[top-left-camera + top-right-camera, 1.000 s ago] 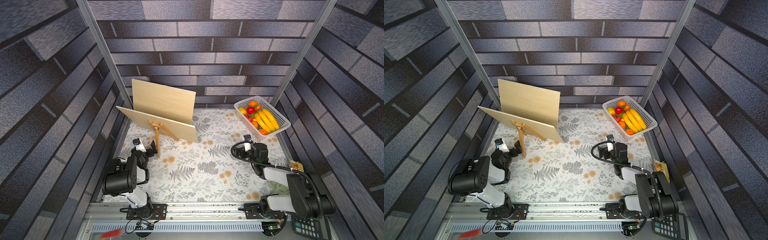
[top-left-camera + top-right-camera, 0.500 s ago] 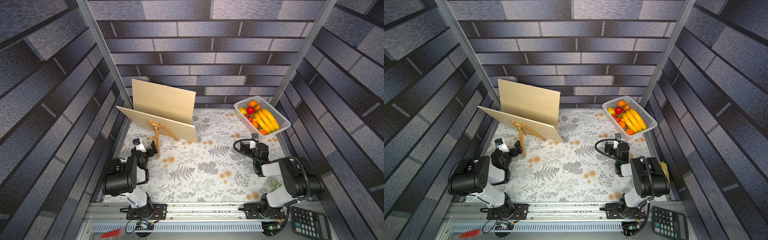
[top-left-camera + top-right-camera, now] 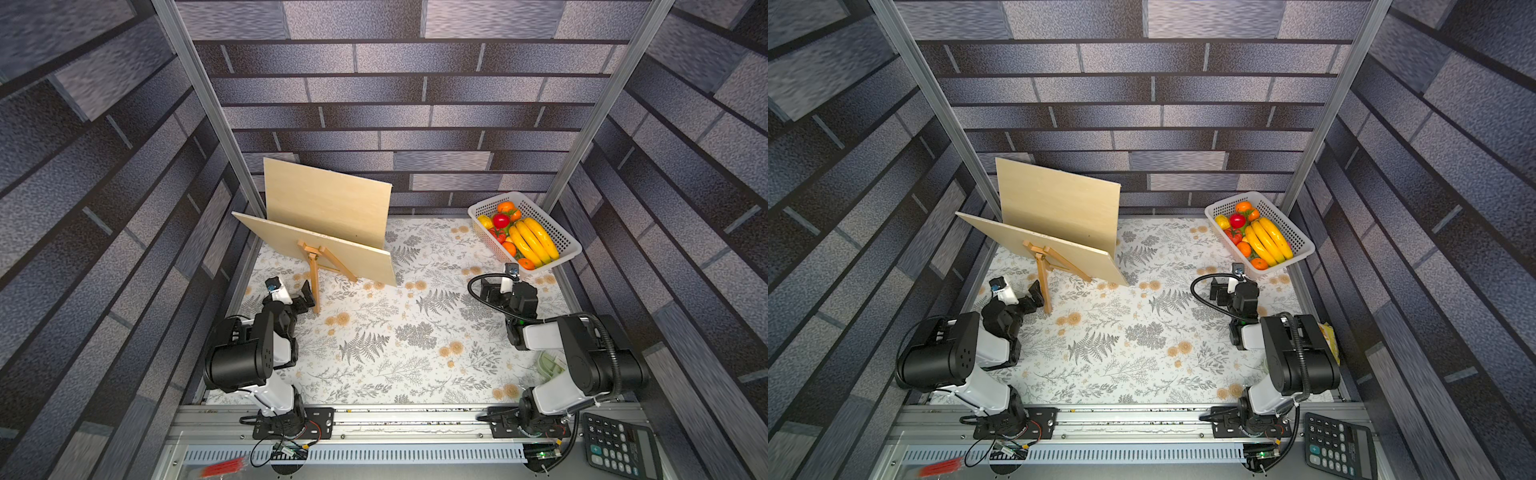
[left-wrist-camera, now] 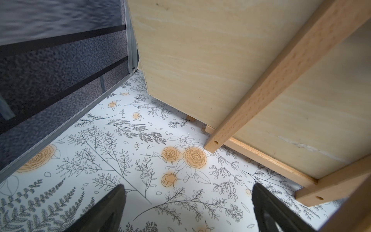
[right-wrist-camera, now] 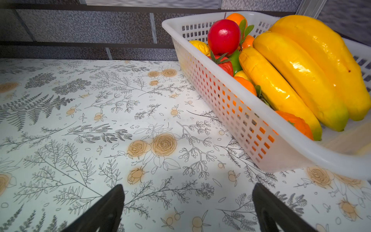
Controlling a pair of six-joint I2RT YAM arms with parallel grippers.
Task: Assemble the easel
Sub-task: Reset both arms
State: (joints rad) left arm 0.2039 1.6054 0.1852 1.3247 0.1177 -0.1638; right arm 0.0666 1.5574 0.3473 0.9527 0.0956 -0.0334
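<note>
- Jaws on my left gripper [image 4: 187, 192] and right gripper [image 5: 187, 190] stand wide, holding nothing.
- Left sits beside the easel [image 3: 314, 282] leg; right near the basket [image 5: 220, 96] wall.

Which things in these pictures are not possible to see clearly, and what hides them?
- Far side of the easel, both top views: hidden by the board leaning on it.
- Green object, in a top view: mostly under the right arm, unidentifiable.
- Calculator, both top views: cut by the bottom edge.
- Red item near the front rail, both top views: blurred.
</note>
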